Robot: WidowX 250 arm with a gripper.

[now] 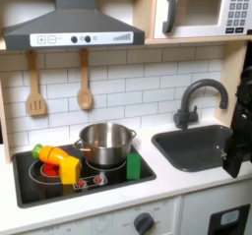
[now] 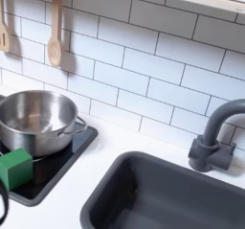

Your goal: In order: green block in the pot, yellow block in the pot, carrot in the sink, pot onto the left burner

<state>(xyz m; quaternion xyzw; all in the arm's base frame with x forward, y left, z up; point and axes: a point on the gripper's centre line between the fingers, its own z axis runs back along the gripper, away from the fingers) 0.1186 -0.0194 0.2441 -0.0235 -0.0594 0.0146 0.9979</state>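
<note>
The steel pot [image 1: 105, 141] [image 2: 36, 118] stands on the black cooktop [image 1: 148, 170], toward its back right in the first exterior view. The green block [image 1: 133, 165] [image 2: 14, 166] stands upright just in front of the pot, beside it. On the left burner ring lies the orange carrot [image 1: 53, 155], its green end pointing to the first exterior view's left, with the yellow block [image 1: 69, 168] touching its front. The dark grey sink [image 1: 202, 146] [image 2: 163, 194] holds nothing. My gripper [image 1: 236, 163] hangs at the first exterior view's right edge, over the sink's right side; its jaws are too dark to read.
A dark curved faucet [image 1: 197, 99] [image 2: 215, 137] rises behind the sink. Two wooden utensils [image 1: 85, 87] hang on the tiled wall above the cooktop. A range hood [image 1: 69, 28] and a microwave [image 1: 202, 11] sit overhead. White counter [image 2: 100, 171] separates cooktop and sink.
</note>
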